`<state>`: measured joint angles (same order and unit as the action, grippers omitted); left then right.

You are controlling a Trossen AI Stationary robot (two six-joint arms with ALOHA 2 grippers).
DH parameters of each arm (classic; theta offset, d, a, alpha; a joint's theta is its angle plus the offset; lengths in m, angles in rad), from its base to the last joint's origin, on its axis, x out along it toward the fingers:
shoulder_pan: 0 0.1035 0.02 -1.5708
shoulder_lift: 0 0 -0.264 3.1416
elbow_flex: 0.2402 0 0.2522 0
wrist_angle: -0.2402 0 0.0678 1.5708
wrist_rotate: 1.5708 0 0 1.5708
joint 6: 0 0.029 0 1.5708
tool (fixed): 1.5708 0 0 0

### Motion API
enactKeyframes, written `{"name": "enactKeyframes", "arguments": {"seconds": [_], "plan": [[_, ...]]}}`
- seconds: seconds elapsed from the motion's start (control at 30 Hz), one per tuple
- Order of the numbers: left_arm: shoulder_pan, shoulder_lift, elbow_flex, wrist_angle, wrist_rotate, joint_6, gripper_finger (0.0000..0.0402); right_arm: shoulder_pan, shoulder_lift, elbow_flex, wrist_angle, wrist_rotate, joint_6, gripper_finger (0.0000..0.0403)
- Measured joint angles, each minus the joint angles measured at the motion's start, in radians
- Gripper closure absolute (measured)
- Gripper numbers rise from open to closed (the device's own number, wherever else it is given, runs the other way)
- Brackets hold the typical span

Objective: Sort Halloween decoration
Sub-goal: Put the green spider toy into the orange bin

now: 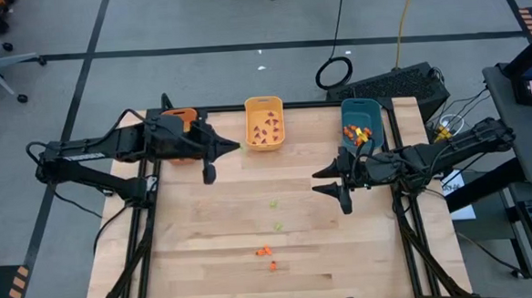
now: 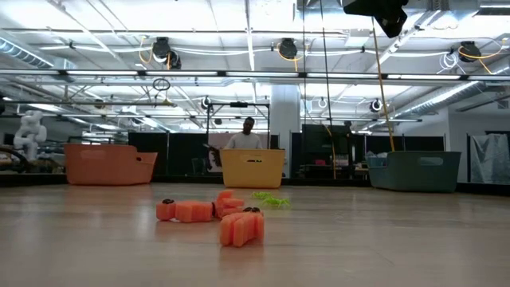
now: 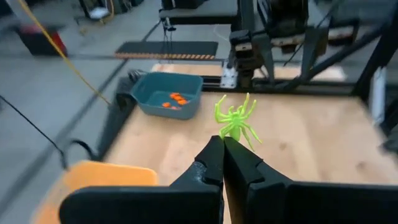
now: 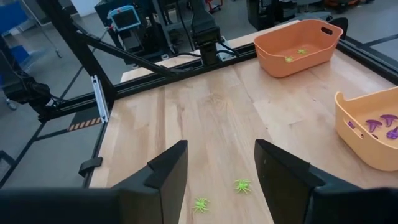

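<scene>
In the left wrist view a light green spider trinket (image 3: pixel 235 117) sticks out past the tips of my left gripper (image 3: pixel 222 144), which is shut on it. That gripper (image 1: pixel 235 148) hangs above the table's far left, beside the orange bin (image 1: pixel 182 119). My right gripper (image 4: pixel 217 168) stands open and empty above the table's right side (image 1: pixel 316 183). Two green spiders (image 1: pixel 274 203) (image 1: pixel 278 226) and three orange trinkets (image 1: pixel 264 251) (image 1: pixel 273 265) lie on the wooden table (image 1: pixel 199 262); the spiders also show in the right wrist view (image 4: pixel 242 185) (image 4: pixel 200 204). My left gripper pinches the green spider by its rear end (image 3: pixel 226 134) between the free ends of its two fingers. The fingers come from the table's left, slanting slightly down. The spider juts out beyond the fingertips with its legs spread, lifted clear of the table.
Three bins stand along the far edge: the orange bin (image 4: pixel 298 46) holds green spiders, the yellow bin (image 1: pixel 265 123) purple trinkets, the teal bin (image 1: pixel 360 126) orange ones. A person (image 2: pixel 247 135) stands in the room beyond the table.
</scene>
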<state>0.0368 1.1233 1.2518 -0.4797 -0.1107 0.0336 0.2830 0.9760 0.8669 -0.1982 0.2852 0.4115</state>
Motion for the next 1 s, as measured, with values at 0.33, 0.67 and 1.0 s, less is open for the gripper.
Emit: {"name": "enactKeyframes", "arguments": {"seconds": [0.33,0.67,1.0], "plan": [[0.000,0.000,0.000,0.000,0.003,-0.426,0.0401,0.000,0.000,0.000,0.000,0.000,0.059,0.0232],[0.030,0.000,0.000,-0.012,-0.024,-0.546,0.0401,0.000,0.000,0.000,-0.002,0.001,0.074,0.0232],[0.175,-0.015,0.000,-0.272,-0.052,-0.497,0.0401,0.000,0.000,0.000,-0.016,0.002,0.068,0.0232]]}}
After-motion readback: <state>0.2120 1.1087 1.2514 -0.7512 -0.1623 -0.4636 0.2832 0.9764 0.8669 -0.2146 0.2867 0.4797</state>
